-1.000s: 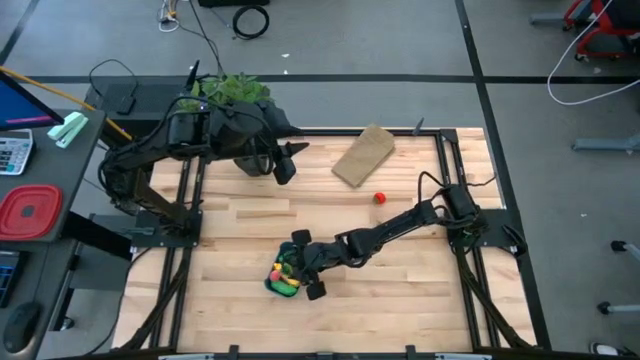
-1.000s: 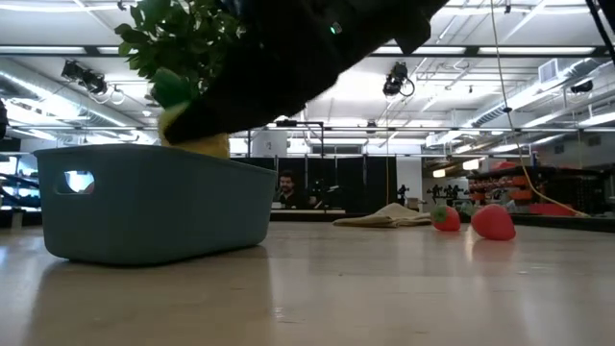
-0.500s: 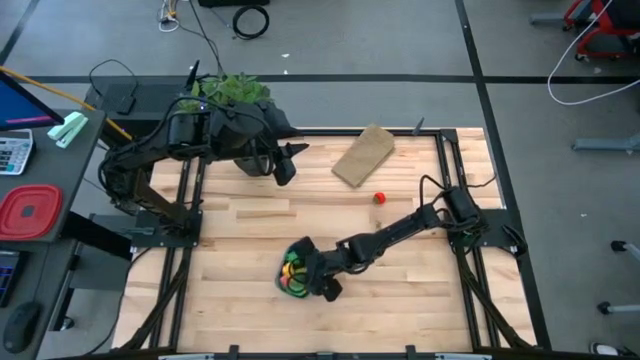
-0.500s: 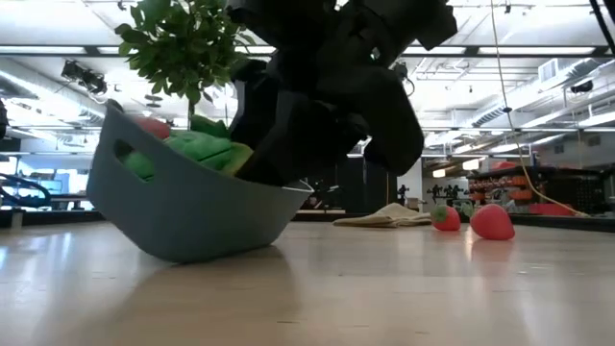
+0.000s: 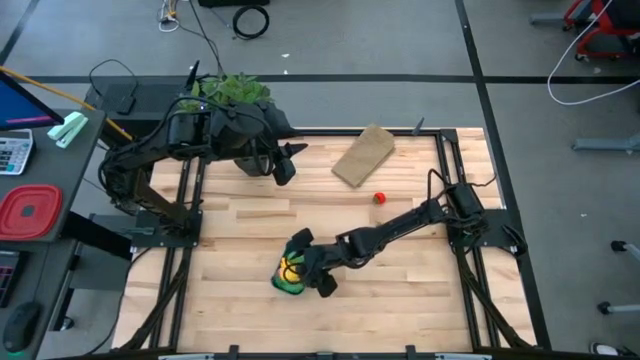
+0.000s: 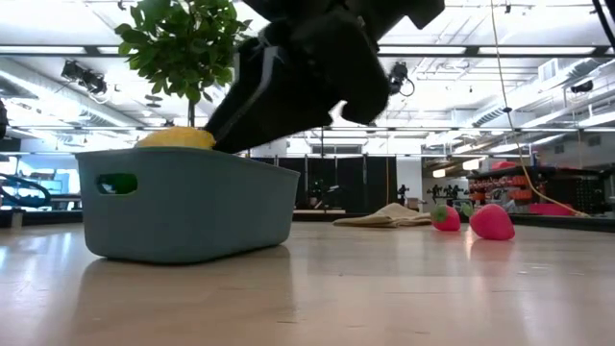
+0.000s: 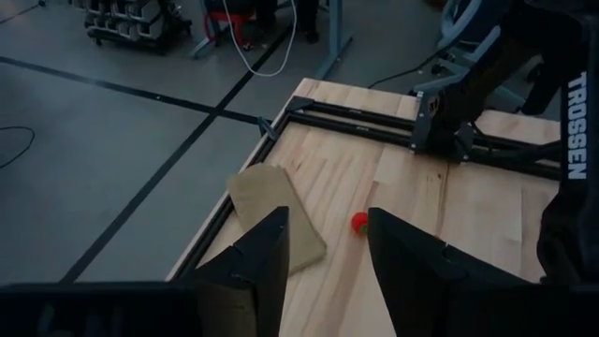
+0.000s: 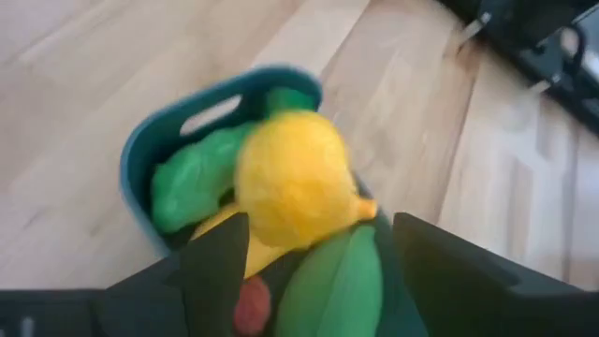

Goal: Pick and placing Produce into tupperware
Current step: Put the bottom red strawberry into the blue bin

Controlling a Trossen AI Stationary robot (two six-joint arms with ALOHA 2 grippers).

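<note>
The blue tupperware point(image 6: 187, 207) stands flat on its base near the table's front middle point(image 5: 280, 284). It is heaped with produce: a yellow lemon-like piece point(image 8: 295, 178) on top, green pieces point(image 8: 187, 183) and a small red piece point(image 8: 251, 304). My right gripper point(image 5: 312, 263) hangs open just over the tub's right end, one finger point(image 8: 215, 267) to each side of the heap. A red strawberry piece point(image 5: 380, 198) lies loose farther back. My left gripper point(image 7: 328, 271) is open and bare, held high over the far left. My right gripper slants down from the table's right with its fingers astride the tub's right end. One dark finger point(image 6: 235, 120) reaches the rim beside the yellow piece point(image 6: 173, 137). Whether either finger touches the tub or the produce, I cannot tell.
A tan flat block point(image 5: 364, 154) lies at the far middle, and a potted leafy plant point(image 5: 232, 88) stands at the far left. The low view shows two red strawberry pieces point(image 6: 493, 222) to the right. A red container point(image 5: 28, 212) sits off the table.
The tupperware tipped up on one edge under my right gripper half a second ago, then settled flat on its base again, a little nearer the table's right edge. My right gripper has rolled about its own line.
</note>
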